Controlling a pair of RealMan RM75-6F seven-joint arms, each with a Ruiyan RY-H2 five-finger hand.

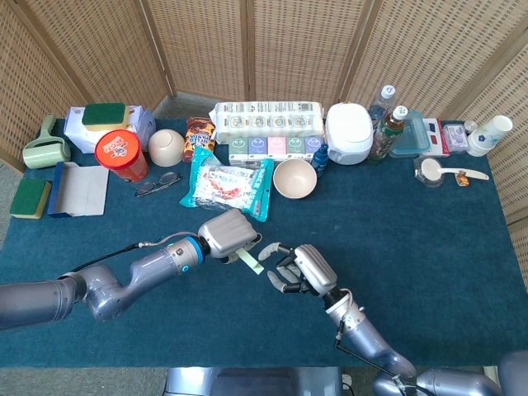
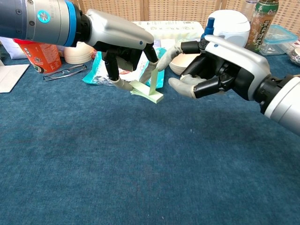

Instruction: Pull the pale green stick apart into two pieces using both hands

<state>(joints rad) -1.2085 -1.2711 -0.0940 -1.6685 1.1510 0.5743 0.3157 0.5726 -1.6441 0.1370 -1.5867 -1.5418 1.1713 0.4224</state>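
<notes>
The pale green stick [image 2: 149, 93] [image 1: 252, 261] hangs just above the blue cloth, tilted, its free end pointing right. My left hand [image 2: 123, 41] [image 1: 227, 233] pinches the stick's left end between its fingertips. My right hand [image 2: 216, 67] [image 1: 299, 268] hovers close to the stick's right end, fingers spread and curved, with nothing in it. A small gap shows between its nearest fingertip and the stick.
A clear snack bag [image 1: 226, 186] and a beige bowl [image 1: 294, 178] lie just behind the hands. Glasses [image 1: 158, 182] and a red canister [image 1: 120, 155] sit to the left. Boxes, bottles and a white cooker [image 1: 348, 133] line the back edge of the blue table [image 1: 429, 247].
</notes>
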